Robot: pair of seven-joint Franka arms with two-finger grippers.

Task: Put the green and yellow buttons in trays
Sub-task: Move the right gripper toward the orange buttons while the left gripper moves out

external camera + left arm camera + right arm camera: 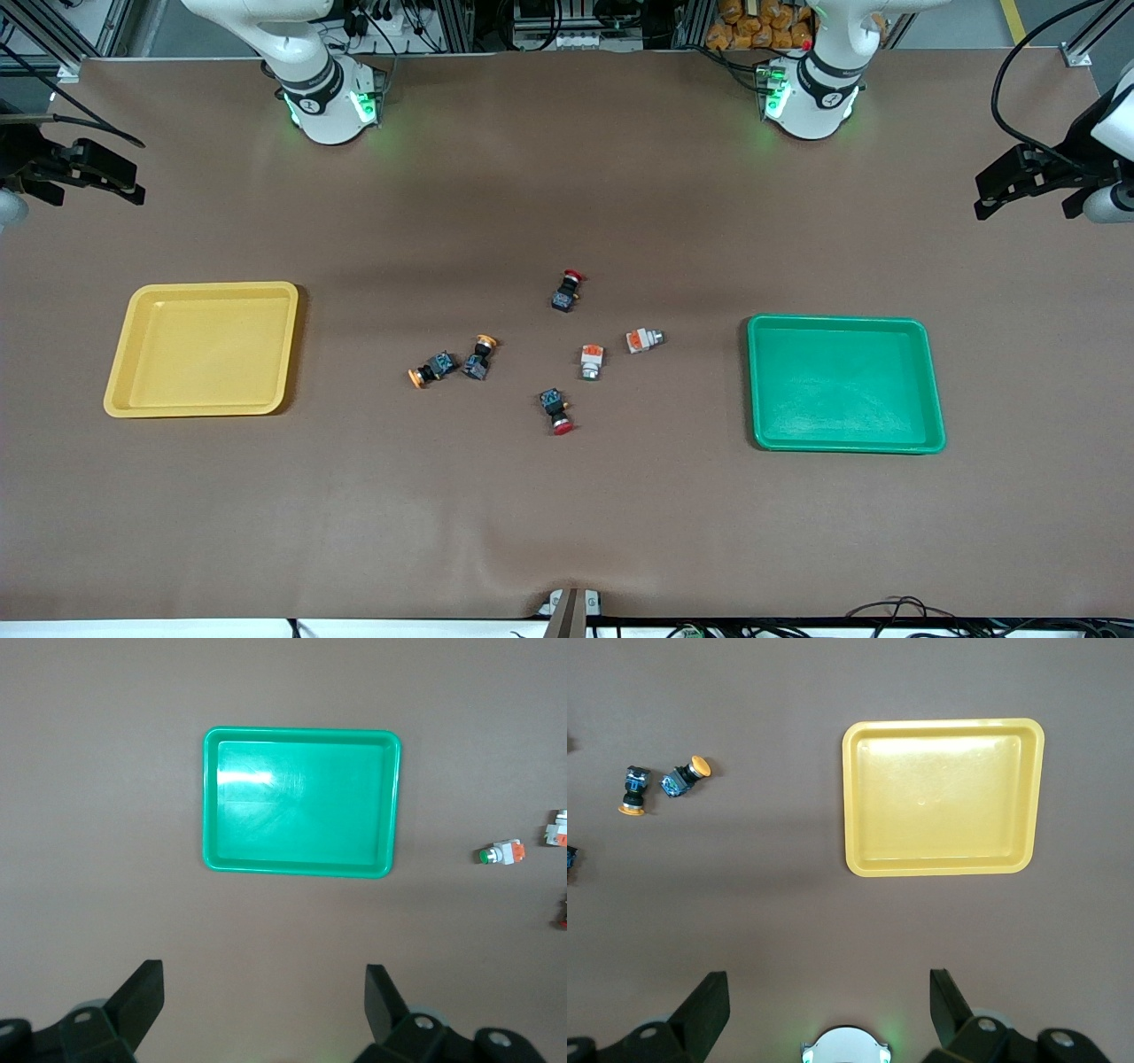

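Two yellow-capped buttons (431, 369) (479, 356) lie mid-table, toward the yellow tray (204, 350). Two white-bodied buttons with orange bands (592, 361) (645, 339) lie toward the green tray (846, 385). Both trays hold nothing. My left gripper (985, 202) hangs open high over the left arm's end of the table; its wrist view shows it (264, 992) with the green tray (301, 802) and a white button (502, 853) below. My right gripper (133, 188) hangs open over the right arm's end; its wrist view shows it (829, 992) with the yellow tray (943, 797) and both yellow-capped buttons (633, 790) (685, 777).
Two red-capped switches lie among the buttons, one (567, 291) farther from the front camera and one (556, 412) nearer. The arm bases (332, 102) (811, 97) stand at the table's back edge. Brown table surface surrounds both trays.
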